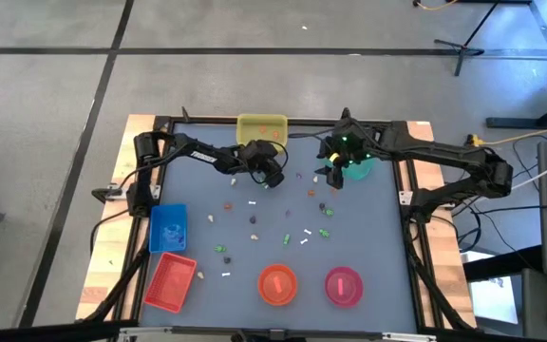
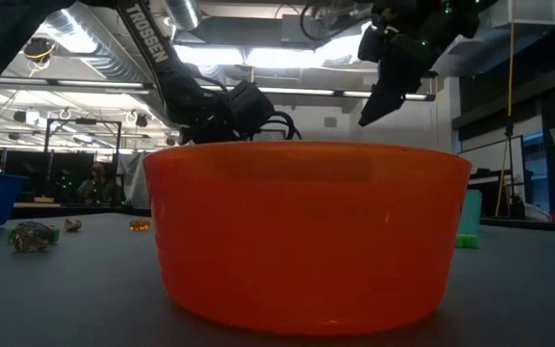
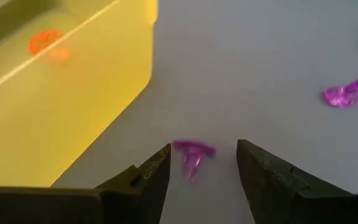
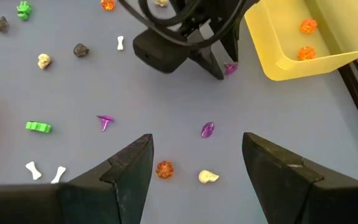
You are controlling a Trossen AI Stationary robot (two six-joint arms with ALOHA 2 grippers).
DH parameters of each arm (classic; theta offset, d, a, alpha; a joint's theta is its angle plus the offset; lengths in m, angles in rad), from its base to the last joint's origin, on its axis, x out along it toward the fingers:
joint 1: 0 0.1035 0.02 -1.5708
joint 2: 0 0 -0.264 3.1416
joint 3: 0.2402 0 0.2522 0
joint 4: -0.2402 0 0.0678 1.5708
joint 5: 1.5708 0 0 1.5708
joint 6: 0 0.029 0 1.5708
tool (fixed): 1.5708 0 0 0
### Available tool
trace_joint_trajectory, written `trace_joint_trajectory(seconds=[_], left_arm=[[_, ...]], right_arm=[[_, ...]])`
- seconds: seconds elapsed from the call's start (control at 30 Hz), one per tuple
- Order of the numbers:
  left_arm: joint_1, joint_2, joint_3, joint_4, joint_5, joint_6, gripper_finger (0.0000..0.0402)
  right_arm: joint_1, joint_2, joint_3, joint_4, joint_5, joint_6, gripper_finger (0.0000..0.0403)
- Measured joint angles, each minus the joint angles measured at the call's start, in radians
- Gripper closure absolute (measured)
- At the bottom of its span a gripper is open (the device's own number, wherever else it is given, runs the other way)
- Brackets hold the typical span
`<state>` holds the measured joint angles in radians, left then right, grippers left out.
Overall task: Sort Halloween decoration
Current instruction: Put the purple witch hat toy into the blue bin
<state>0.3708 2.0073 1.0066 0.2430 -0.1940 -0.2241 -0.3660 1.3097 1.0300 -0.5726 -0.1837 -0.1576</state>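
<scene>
From above, the left gripper (image 1: 272,179) hangs low over the far part of the grey table (image 1: 368,256), just in front of the yellow tray (image 1: 262,127). The right gripper (image 1: 333,176) sits a little way to its right, by the green bowl (image 1: 359,169). The trinkets lie scattered in mid-table: white bones, green bits, dark lumps. A blue tray (image 1: 168,228), red tray (image 1: 170,281), orange bowl (image 1: 277,284) and pink bowl (image 1: 344,286) line the near and left edges.

At table height the orange bowl fills the middle. The right gripper shows well clear of the surface; a few trinkets lie at the left, with the workshop and its ceiling lights behind.

The left wrist view settles the coming move. A purple trinket (image 3: 192,155) lies on the table between the left gripper's spread fingers (image 3: 148,180), slightly nearer one of them, its long axis running roughly along the reach, not across the gap. The jaws are released and hold nothing. The yellow tray wall stands close on one side, two orange pieces inside; a second purple trinket (image 3: 345,93) lies well apart.

From the right wrist view, the right gripper's jaws are also spread and empty, high above an orange pumpkin (image 4: 164,169) and beige skull (image 4: 208,177). The left arm is plainly nearer the purple piece; I judge it needs only to sink and close
</scene>
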Motion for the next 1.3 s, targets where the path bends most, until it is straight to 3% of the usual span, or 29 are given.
trace_joint_trajectory(seconds=[0.37, 0.8, 1.3], left_arm=[[0.000, 0.004, 0.000, -0.011, 0.002, -0.002, 0.0236], [0.000, 0.004, 0.000, -0.015, -0.013, -0.001, 0.0299], [0.001, 0.004, 0.000, -0.016, -0.013, 0.000, 0.0338]], right_arm=[[0.000, 0.000, -0.033, 0.000, 0.006, 0.000, 0.0157], [0.000, 0.000, -0.035, 0.002, 0.010, 0.000, 0.0157], [0.000, 0.000, -0.035, -0.002, 0.011, -0.001, 0.0157]])
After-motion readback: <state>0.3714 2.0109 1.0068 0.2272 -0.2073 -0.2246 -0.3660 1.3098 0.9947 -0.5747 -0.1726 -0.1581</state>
